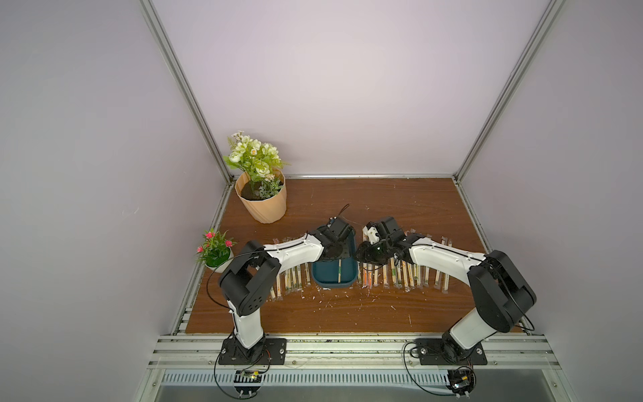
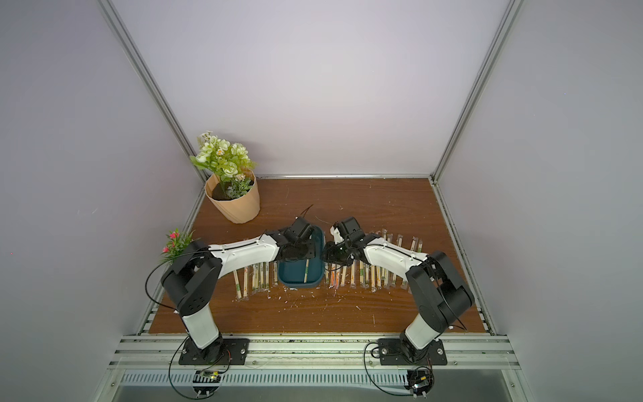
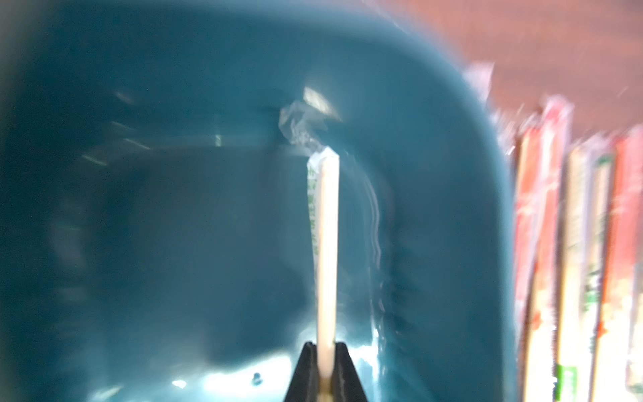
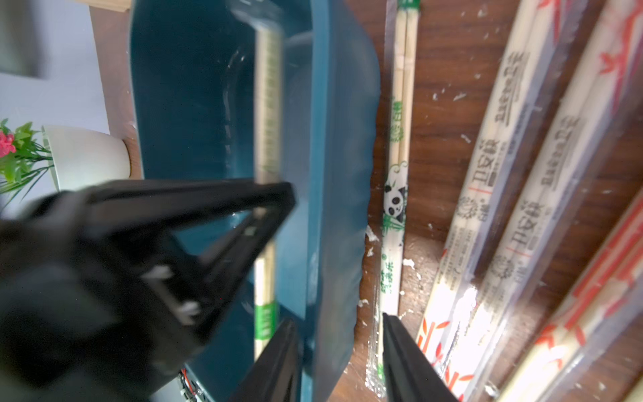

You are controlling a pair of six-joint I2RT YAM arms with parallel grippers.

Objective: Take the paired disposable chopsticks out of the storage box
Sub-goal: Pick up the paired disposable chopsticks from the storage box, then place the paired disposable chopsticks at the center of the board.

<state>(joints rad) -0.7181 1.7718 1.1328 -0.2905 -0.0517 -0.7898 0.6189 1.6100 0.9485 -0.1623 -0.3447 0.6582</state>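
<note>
The left gripper (image 3: 326, 348) is clamped tight on the middle of a green-printed chopstick pair (image 3: 327, 243), which runs lengthwise inside the storage box (image 1: 318, 276) at the middle of the table (image 1: 348, 313). The right gripper (image 4: 338, 317) stands half open astride the box's wall, one finger inside, one outside. Other sleeved pairs (image 1: 393, 275) lie in rows on either side of the box

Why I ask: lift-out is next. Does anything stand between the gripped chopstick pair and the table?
Only the low wall of the teal tray rings the chopstick pair in the left gripper; the right gripper straddles that wall.
</note>
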